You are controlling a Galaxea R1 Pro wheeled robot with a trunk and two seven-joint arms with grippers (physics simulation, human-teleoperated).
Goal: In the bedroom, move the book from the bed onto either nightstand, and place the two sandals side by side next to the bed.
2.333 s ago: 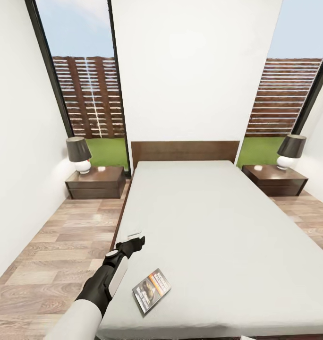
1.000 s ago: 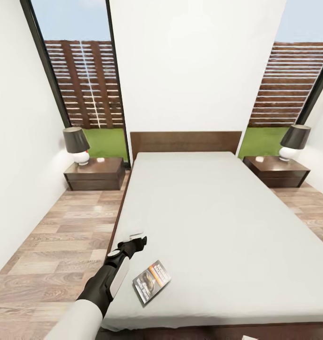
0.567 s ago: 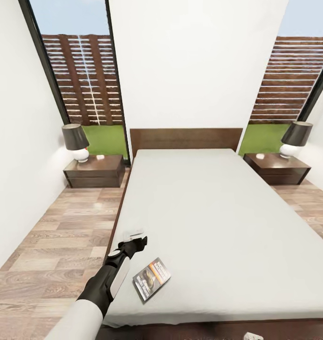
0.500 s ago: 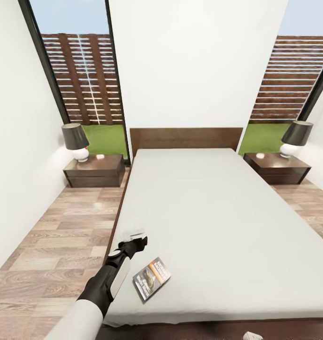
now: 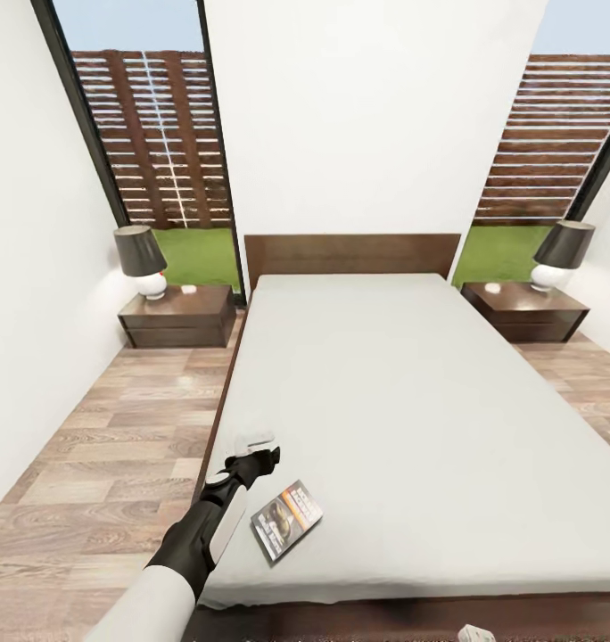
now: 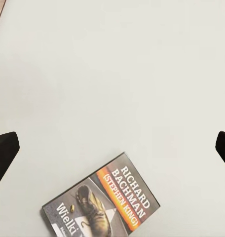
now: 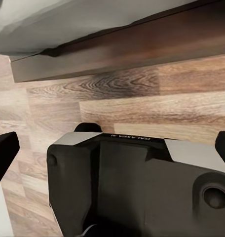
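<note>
In the head view, the left gripper (image 5: 262,461) is hovering over the bed (image 5: 412,401), just beside the Richard Bachman paperback (image 5: 286,520) lying near the mattress's foot corner. Two nightstands (image 5: 177,315) are flanking the headboard.

In the left wrist view, the fingers (image 6: 4,150) are standing wide apart above the paperback.

In the right wrist view, the fingertips (image 7: 3,148) are seemingly spreading over wood flooring (image 7: 142,103) beside the bed frame.

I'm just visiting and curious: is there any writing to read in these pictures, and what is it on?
"RICHARD BACHMAN": orange band on the book cover, lying on the bed.
"(STEPHEN KING)": just under that name, same cover.
"Wielki": white letters on the cover's dark picture; a smaller line below it is too blurred to read.
A faint label on the robot's dark body part: too small to read.
</note>
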